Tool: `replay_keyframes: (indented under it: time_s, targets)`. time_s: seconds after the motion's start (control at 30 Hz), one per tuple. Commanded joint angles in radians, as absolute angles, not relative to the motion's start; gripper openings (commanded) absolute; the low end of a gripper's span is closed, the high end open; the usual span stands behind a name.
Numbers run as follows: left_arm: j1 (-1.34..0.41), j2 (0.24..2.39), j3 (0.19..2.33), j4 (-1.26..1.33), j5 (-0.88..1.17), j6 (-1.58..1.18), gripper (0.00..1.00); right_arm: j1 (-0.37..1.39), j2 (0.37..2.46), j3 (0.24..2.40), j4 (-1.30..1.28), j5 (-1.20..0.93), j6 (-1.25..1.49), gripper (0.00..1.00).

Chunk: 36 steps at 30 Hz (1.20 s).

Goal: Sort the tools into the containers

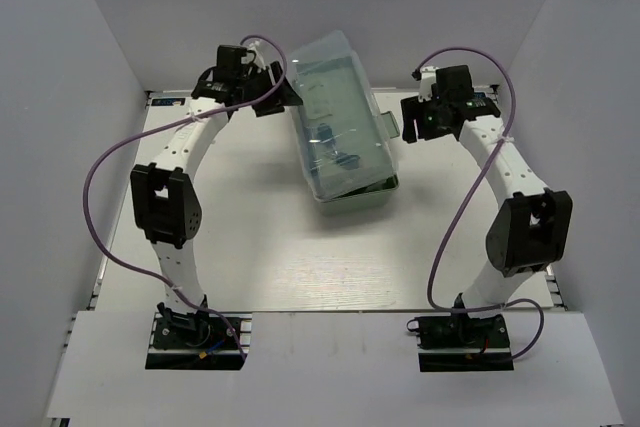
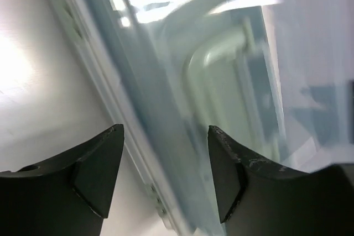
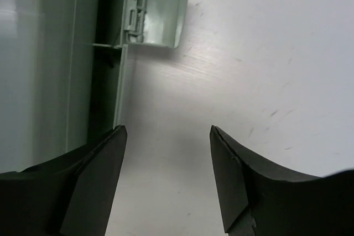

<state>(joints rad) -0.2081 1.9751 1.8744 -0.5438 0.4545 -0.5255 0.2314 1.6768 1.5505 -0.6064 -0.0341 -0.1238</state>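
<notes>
**A:** The biggest thing we see is the white table (image 1: 250, 247). On its far half sits the mint-green toolbox (image 1: 345, 182), at a slant between the two arms, with its translucent lid (image 1: 330, 77) tilted over the trays, not fully closed.

**B:** And what do we find inside it?

**A:** From above, we make out a few dark blue shapes (image 1: 327, 135) through the lid near the middle. They are too blurred for us to say which tools they are.

**B:** What do our wrist views add?

**A:** The left one gives us the lid close up, with the pale handle (image 2: 207, 64) curving across it. The left gripper (image 2: 166, 164) hangs over the box's long edge, fingers spread and pinching nothing.

**B:** And on the right?

**A:** There we get the box's side wall (image 3: 55, 53) and a latch (image 3: 157, 9), hardly seen from above. The right gripper (image 3: 168, 164) hangs just beside that wall over bare table, fingers apart and holding nothing. We cannot tell whether one finger touches the wall
</notes>
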Motion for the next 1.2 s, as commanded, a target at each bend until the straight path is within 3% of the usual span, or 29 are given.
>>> replay_keyframes:
  time_s: [0.0,0.1,0.23,0.37,0.47,0.8,1.03,1.17]
  targets:
    - [-0.241,1.965,1.87,-0.679,0.479,-0.437,0.71,0.181,1.721,1.621,-0.681,-0.224,-0.034,0.68]
    - [-0.25,1.953,1.861,-0.707,0.419,-0.426,0.71,0.149,1.772,1.647,-0.687,-0.25,-0.015,0.65]
    - [-0.25,1.866,1.842,-0.765,0.196,-0.437,0.83,0.137,1.805,1.649,-0.687,-0.282,-0.021,0.62]
    - [-0.225,1.714,1.656,-0.735,0.055,-0.502,0.87,0.143,1.839,1.637,-0.71,-0.346,-0.038,0.57]
    - [-0.225,1.684,1.571,-0.726,0.055,-0.502,0.87,0.155,1.832,1.6,-0.729,-0.501,-0.058,0.5]
    - [-0.227,1.615,1.398,-0.676,0.055,-0.546,0.87,0.184,1.698,1.448,-0.742,-0.773,-0.113,0.47]
    - [-0.227,1.568,1.385,-0.699,0.008,-0.537,0.88,0.184,1.683,1.463,-0.739,-0.576,-0.118,0.47]
    - [-0.227,1.505,1.321,-0.709,-0.011,-0.494,0.9,0.187,1.631,1.413,-0.75,-0.336,-0.164,0.67]
